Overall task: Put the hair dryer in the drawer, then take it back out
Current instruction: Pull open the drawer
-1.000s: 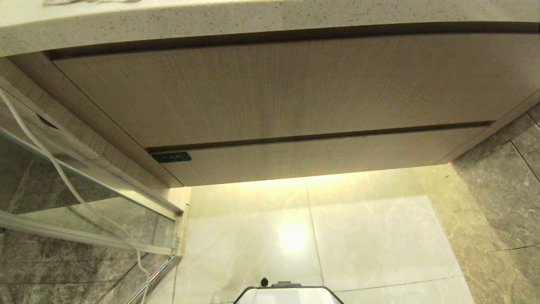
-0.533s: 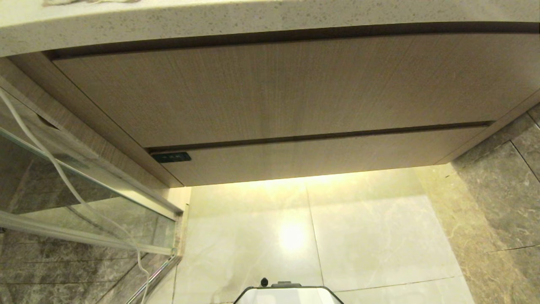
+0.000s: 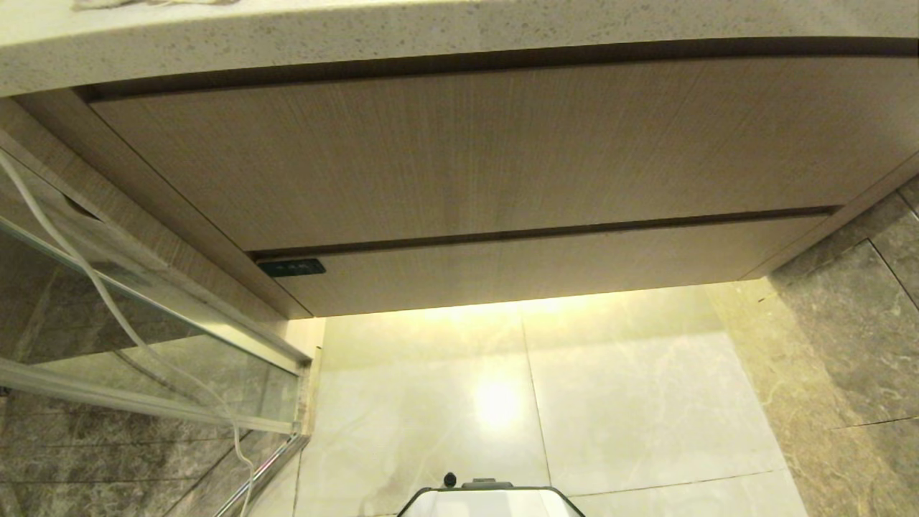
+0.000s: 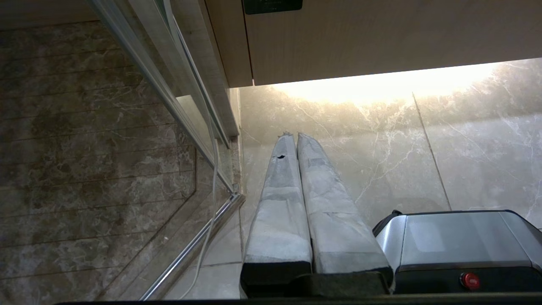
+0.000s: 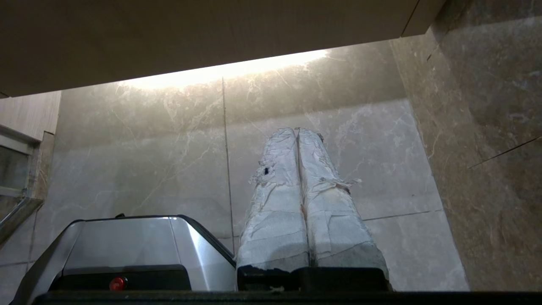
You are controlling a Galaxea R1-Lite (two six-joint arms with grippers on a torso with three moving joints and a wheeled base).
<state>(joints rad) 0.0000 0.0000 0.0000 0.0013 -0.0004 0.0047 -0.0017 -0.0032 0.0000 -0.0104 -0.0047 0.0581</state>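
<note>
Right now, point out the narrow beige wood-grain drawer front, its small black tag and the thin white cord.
drawer (image 3: 560, 266): head view, middle of the shut front.
black tag (image 3: 291, 268): head view, tag's centre, drawer's left end.
white cord (image 3: 108, 301): head view, mid-run against the glass panel.
</note>
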